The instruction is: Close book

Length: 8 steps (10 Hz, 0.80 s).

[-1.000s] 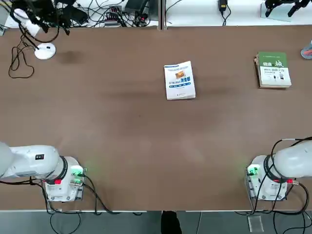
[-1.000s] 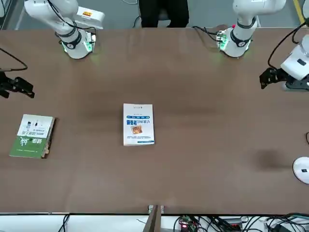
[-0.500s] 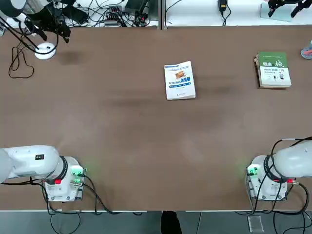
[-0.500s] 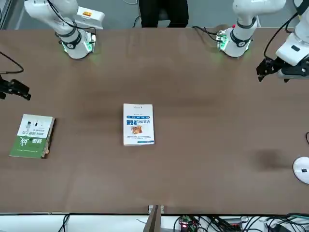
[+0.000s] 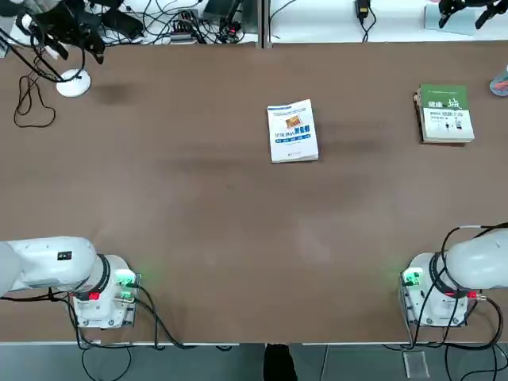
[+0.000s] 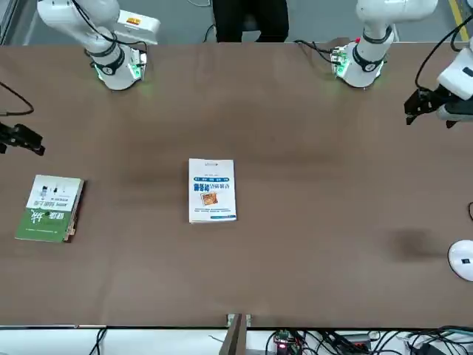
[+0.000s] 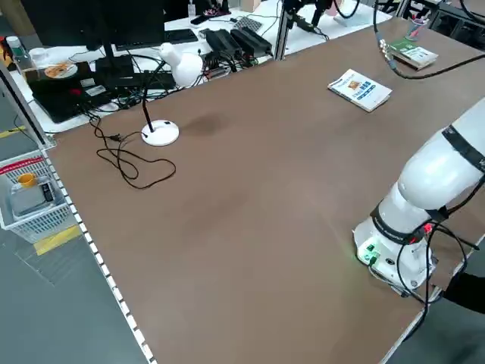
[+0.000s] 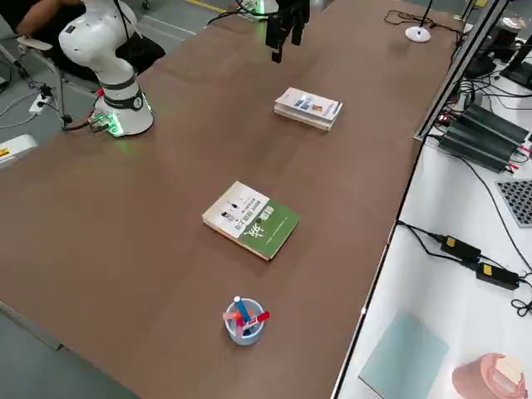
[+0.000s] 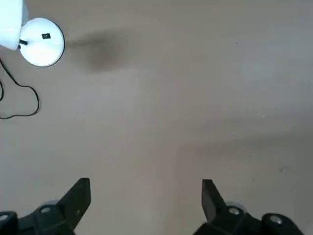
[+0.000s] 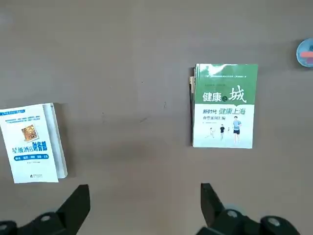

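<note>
Open brown table (image 5: 198, 222) all round the book (image 5: 293, 131); green-and-white book (image 5: 445, 113) well apart.

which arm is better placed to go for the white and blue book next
Right, probably. The right gripper hangs open with the book in its wrist view, lying closed, cover up. The left gripper, also open, is farther off, near the lamp base.

You see the right hand (image 5: 467, 9) cut by the top view's upper edge, and only its tip (image 6: 22, 139) at the front view's left edge. The left hand (image 6: 429, 107) is clipped at that view's right edge. The large lettering on the book (image 5: 293, 131) is clear enough to read in the right wrist view. The bench (image 5: 198, 206) runs past both sides.
</note>
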{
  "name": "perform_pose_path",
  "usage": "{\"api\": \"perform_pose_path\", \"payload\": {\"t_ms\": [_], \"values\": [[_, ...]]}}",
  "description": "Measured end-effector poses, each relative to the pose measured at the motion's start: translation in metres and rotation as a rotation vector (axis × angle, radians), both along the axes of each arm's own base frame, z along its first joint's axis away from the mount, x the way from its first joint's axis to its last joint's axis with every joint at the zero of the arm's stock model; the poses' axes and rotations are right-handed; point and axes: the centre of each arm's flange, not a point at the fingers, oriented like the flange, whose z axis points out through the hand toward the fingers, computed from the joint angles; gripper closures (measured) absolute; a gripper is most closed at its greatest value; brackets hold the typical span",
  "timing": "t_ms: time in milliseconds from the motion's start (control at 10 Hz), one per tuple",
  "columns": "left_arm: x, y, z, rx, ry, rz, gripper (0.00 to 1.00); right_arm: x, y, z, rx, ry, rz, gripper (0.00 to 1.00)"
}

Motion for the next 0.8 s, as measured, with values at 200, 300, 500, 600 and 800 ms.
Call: {"api": "perform_pose_path", "payload": {"t_ms": [200,300,500,600,800], "values": [[0.013,0.002,0.006,-0.007,0.039,0.001,0.00,0.001,-0.001,-0.003,0.000,-0.001,-0.003,0.00],[0.018,0.005,0.006,-0.011,0.048,0.006,0.00,0.001,-0.002,-0.004,0.000,0.000,-0.004,0.00],[0.026,0.012,0.005,-0.016,0.054,0.019,0.00,0.001,-0.004,-0.005,-0.001,0.001,-0.007,0.00],[0.029,0.016,0.005,-0.019,0.053,0.026,0.00,0.001,-0.005,-0.005,-0.002,0.001,-0.009,0.00],[0.034,0.026,0.006,-0.023,0.051,0.043,0.00,0.001,-0.005,-0.005,-0.003,0.001,-0.009,0.00]]}}
